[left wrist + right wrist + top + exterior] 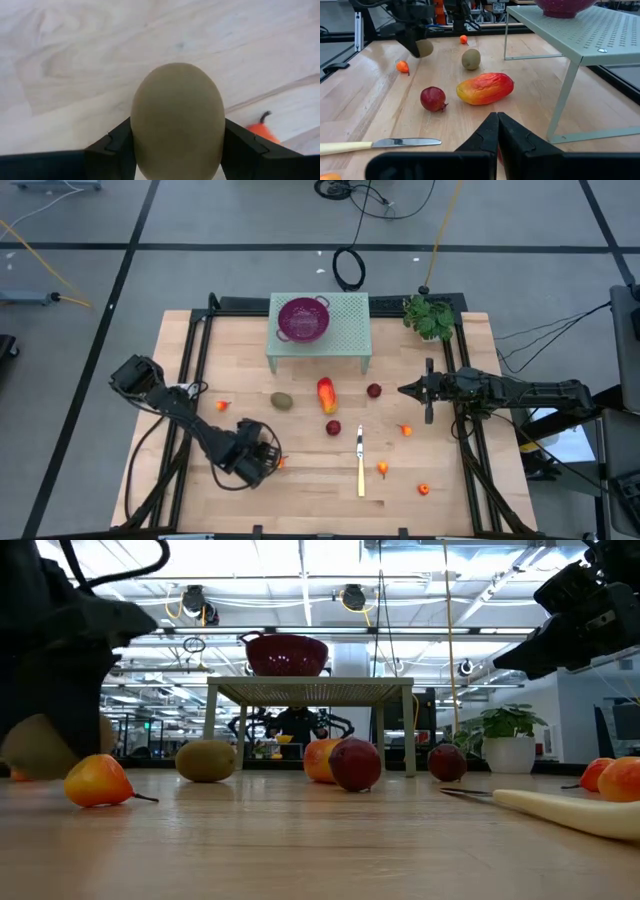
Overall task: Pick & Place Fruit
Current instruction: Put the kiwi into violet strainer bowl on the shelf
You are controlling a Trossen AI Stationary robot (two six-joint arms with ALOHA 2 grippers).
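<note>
My left gripper (262, 458) is near the table's front left, shut on a brown-green oval fruit (177, 120), which also shows in the right wrist view (424, 47). A tiny orange piece (262, 131) lies beside it. The second brown-green oval (282, 400), the red-orange-yellow oblong (326, 394) and two dark red balls (373, 390) (332, 427) lie on the table's middle. More orange pieces (405, 430) (383, 469) lie to the right. My right gripper (497, 131) is shut and hovers right of the far red ball. My left gripper pinches the brown-green oval's two sides (137, 135) between its two fingers (112, 150). The oval's rounded end sticks out beyond the fingertips. In the right wrist view the fruit (425, 48) hangs below the gripper, apparently just clear of the table.
A pale green perforated rack (350, 330) stands at the table's far middle with a purple colander (303, 318) on top. A yellow-handled knife (360, 465) lies right of centre near the front. A potted plant (430, 317) stands at the far right corner.
</note>
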